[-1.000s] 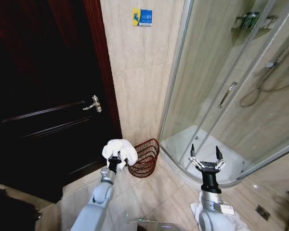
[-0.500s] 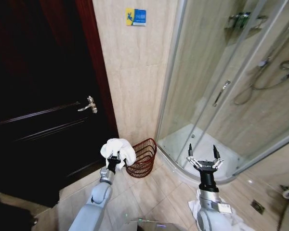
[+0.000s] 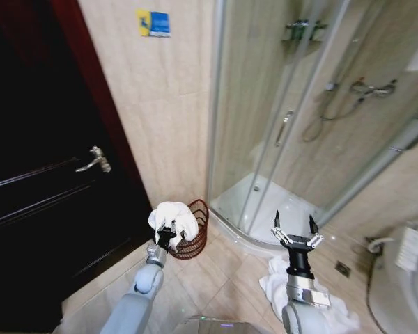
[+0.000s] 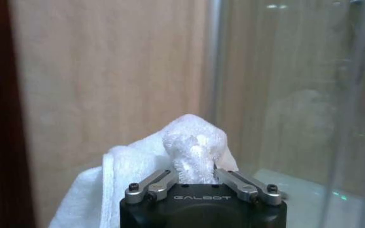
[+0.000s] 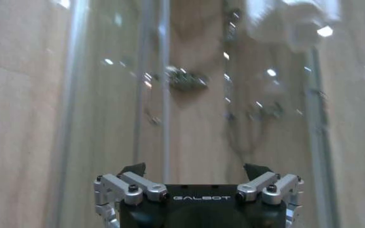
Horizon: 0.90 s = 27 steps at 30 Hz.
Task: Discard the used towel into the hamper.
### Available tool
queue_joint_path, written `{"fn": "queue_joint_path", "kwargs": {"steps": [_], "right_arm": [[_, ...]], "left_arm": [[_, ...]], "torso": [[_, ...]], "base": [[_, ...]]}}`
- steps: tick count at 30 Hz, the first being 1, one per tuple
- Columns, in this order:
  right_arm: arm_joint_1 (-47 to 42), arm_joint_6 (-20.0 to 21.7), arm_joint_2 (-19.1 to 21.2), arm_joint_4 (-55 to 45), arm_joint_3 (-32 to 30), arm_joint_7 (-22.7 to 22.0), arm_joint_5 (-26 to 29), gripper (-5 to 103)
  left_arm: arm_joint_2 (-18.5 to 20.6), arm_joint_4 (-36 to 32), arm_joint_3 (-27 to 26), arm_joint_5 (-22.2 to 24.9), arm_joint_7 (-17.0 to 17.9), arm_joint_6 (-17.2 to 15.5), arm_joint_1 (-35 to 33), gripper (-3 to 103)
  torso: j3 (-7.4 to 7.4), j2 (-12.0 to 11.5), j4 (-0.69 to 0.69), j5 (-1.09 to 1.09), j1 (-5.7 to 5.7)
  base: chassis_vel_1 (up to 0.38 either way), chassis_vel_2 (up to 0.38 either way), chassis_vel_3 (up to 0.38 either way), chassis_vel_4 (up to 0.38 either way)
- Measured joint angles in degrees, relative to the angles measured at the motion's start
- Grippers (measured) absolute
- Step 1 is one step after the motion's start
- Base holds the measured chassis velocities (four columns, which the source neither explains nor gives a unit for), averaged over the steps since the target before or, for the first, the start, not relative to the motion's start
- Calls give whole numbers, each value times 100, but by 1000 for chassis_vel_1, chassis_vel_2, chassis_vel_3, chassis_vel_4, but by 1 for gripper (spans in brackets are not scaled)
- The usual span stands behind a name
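Left end effector [image 3: 166,234]: raised in front of the robot, fingers pinched on a white towel [image 3: 173,216]. Towel bunched above the fingers, folds hanging to both sides. Left wrist view confirms: towel [image 4: 192,147] clamped between both fingers of the left end effector [image 4: 198,179], peak of cloth standing up over them, rest draped down one side.

Hamper [image 3: 194,240]: on floor tiles at base of the beige wall, in the corner between door and shower. Dark red wire weave, open top, tilted look from this angle. Towel sits in front of hamper's near rim in head view, partly covering it; whether towel is over the opening or short of it, cannot tell. Hamper interior: contents not readable.

Right end effector [image 3: 293,236]: held up at robot's right, fingers spread wide, holding nothing. Right wrist view shows same: right end effector [image 5: 195,185] w/ both fingers apart, facing the glass.

Surroundings: dark wood door [image 3: 35,181] w/ metal lever handle [image 3: 95,159] at left. Blue-yellow sign [image 3: 154,23] high on wall. Curved glass shower [image 3: 299,125] at right, white tray at its base. Second white cloth [image 3: 279,289] lying on floor near right arm, well apart from hamper
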<state>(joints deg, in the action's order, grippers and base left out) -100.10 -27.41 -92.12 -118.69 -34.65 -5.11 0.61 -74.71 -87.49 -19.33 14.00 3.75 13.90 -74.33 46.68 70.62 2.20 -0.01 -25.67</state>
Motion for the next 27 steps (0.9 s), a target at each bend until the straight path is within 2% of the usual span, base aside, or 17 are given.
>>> {"fn": "queue_joint_path", "kwargs": {"steps": [1,7,13,16,24,27], "right_arm": [[-72,-35,0,116,6,-8,90,100],[-334,-286,-4,435,-15,-90,419,100],[-545,-492,-13,517,63,-279,336,100],[-596,-570,-10,510,106,-508,160,100],[-708,-731,-7,451,81,-552,-92,100],[-716,-795,-6,424,80,-627,-96,100]], "left_arm": [[44,159,58,-8,39,107,60,8],[272,655,242,-13,201,136,303,8],[419,1310,398,47,215,219,822,8],[497,1809,605,63,162,324,1322,8],[416,2693,915,40,62,433,2072,8],[296,3369,1016,-69,-11,594,2491,8]], "torso": [[0,0,-2,0,0],[0,0,1,0,0],[-1,0,1,0,0],[0,0,1,1,0],[0,0,1,0,0],[0,0,1,0,0]], "base": [[-86,-107,-112,-76],[-47,-52,-42,-42],[0,0,0,0],[0,0,0,0],[0,0,0,0],[0,0,0,0]]}}
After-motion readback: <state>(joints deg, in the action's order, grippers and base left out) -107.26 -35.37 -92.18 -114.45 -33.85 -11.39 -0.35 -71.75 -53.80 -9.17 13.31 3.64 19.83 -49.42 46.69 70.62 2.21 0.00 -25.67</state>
